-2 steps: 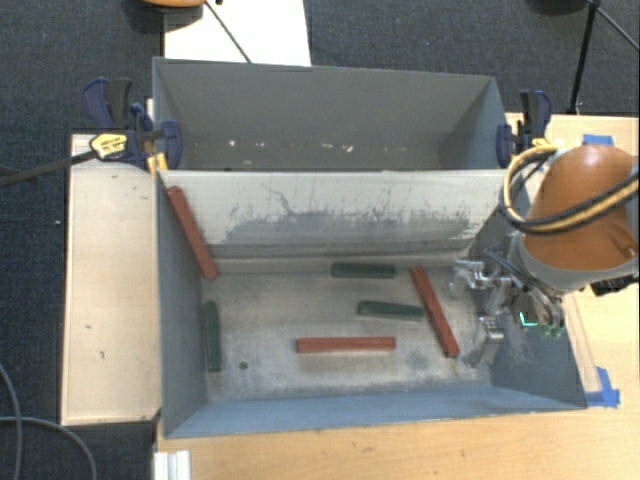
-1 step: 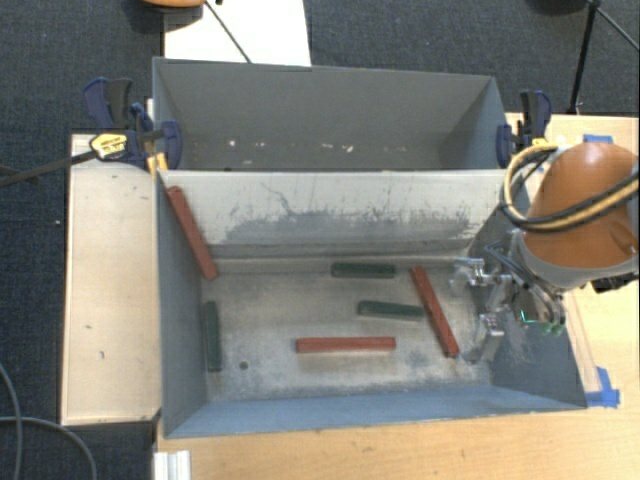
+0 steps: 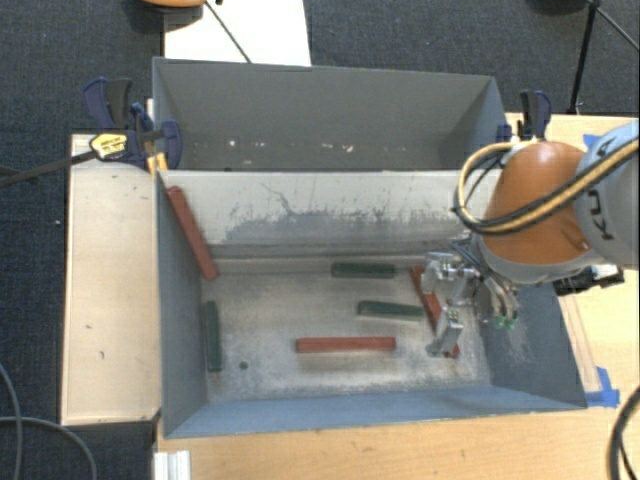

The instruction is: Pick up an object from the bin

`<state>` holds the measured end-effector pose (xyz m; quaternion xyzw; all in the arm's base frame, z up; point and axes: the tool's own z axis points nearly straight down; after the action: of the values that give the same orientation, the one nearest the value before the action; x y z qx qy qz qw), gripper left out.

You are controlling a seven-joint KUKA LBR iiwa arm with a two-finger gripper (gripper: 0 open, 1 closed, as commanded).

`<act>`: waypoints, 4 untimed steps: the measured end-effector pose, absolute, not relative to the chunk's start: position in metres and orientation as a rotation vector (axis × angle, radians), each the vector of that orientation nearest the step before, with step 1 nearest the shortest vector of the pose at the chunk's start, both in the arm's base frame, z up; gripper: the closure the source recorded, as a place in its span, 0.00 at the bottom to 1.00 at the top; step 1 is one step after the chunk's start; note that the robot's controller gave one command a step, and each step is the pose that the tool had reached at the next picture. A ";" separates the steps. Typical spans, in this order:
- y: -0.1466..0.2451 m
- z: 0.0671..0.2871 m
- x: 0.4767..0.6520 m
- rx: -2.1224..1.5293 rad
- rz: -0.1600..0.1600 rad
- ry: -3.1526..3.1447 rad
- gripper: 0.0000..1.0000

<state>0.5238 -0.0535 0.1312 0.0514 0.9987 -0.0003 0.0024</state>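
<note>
Your gripper (image 3: 446, 330) sits right over a tilted red stick (image 3: 430, 306) w/ its far end poking past; can't tell if it's open or clamped. 1 green stick (image 3: 390, 309) lies just beside it, view-left.

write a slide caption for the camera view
Tool low in the grey bin, right end, over a red stick; a green stick lies beside it.

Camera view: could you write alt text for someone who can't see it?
A robot's gripper hangs low at the right of a grey bin, directly over a red stick. Other red and green sticks lie scattered across the bin's floor.
</note>
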 end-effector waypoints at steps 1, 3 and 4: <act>-0.083 0.097 0.561 0.113 0.004 3.134 0.00; -0.091 0.080 0.556 0.048 -0.004 3.139 0.00; -0.045 0.071 0.548 0.171 0.001 3.136 1.00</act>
<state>0.5484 -0.0454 0.0706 0.0544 0.9985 0.0004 0.0002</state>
